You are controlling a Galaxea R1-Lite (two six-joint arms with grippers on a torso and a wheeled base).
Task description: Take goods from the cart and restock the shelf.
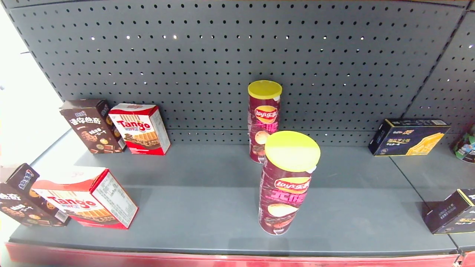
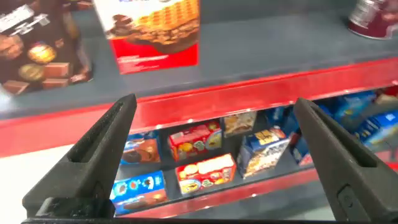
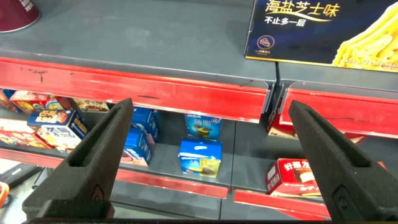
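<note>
Standing tall near the shelf (image 1: pixel 200 211) edge, ahead of and between the two empty, wide-spread sets of jaws, the front can (image 1: pixel 285 185) could be toppled, or the red box (image 1: pixel 85 202) ahead of the left jaws shoved aside, when cart goods are lifted in.

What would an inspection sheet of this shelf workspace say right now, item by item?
Surface: grey metal shelf with a red front strip.
Job's things: two maroon cylindrical chip cans with yellow lids, front and rear, upright mid-shelf; two red-and-white wafer boxes and two brown cookie boxes at the left; two dark blue boxes at the right.
Clutter: nothing seen.
Grippers: left gripper and right gripper both open and empty, before the shelf's front edge.
Cables: nothing seen.
Surroundings: grey pegboard back panel; lower shelf stocked with small boxes.
</note>
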